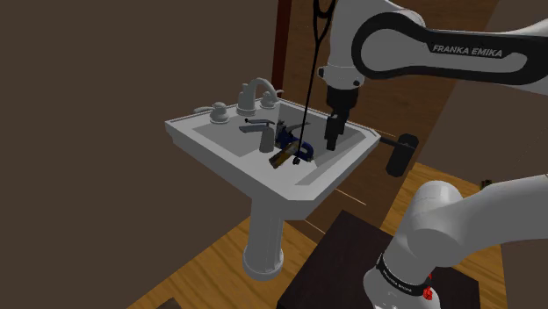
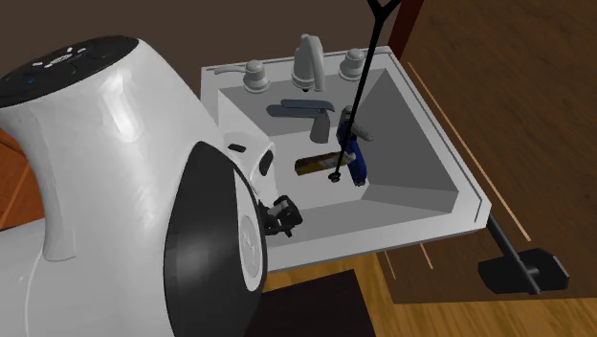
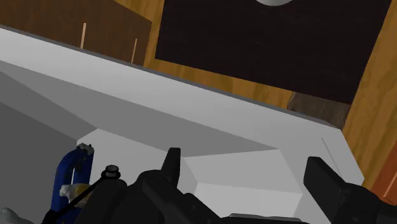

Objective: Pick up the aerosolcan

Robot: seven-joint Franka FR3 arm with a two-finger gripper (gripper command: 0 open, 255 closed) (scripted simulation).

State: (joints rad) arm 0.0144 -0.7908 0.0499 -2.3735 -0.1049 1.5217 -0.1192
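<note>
- Shoulder view: the brown aerosol can (image 1: 282,159) lies just beside a blue tool (image 1: 297,145), low and to one side of my gripper (image 1: 333,140).
- My gripper is spread wide, holding nothing.
- I worry that descending here clips the blue tool or sets the can rolling.

You're working with dim, flat renders: the walls (image 1: 105,70) sit in murky brown and the sink (image 1: 219,158) reads grey, its basin faces softly shaded. Brightest is the white arm (image 2: 105,144), at nine o'clock in the second exterior view. The black pincer (image 3: 243,159) shows little surface detail. Edges are crisp.
</note>
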